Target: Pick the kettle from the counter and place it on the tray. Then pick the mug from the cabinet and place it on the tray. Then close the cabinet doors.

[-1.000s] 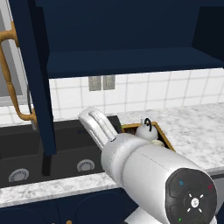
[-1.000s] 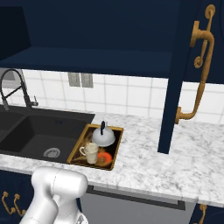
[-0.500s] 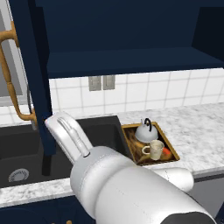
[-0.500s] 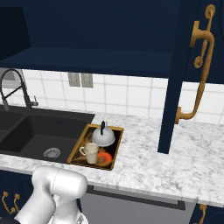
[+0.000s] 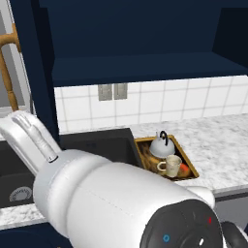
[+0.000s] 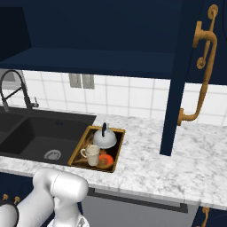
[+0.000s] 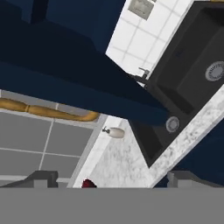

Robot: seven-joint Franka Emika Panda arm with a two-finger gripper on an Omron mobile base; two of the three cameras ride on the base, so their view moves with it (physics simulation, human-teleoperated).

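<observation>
The hand stands fully spread and empty; only its two dark tips show at the bottom of the hand view, pointed toward the left cabinet door with its brass handle.

Remaining item: the cabinet doors. Judged as rigid hinged panels of moderate weight that swing freely and are not fragile. The flat navy faces are probably smooth, so a push may slide. Recommended contact: the outer free edge of the panel, or a hold around the curved brass handle, which gives a positive stop. The right cabinet door hangs open over the counter, its handle facing outward.

The kettle and the mug both sit inside the tray, mug nearer the front edge, close together. The tray rests on the counter just beside the black sink.

Surface: speckled marble-like slab, hard and level. Room: white tiled wall behind, a wall outlet, and the cabinet overhead with its shelf bare.
</observation>
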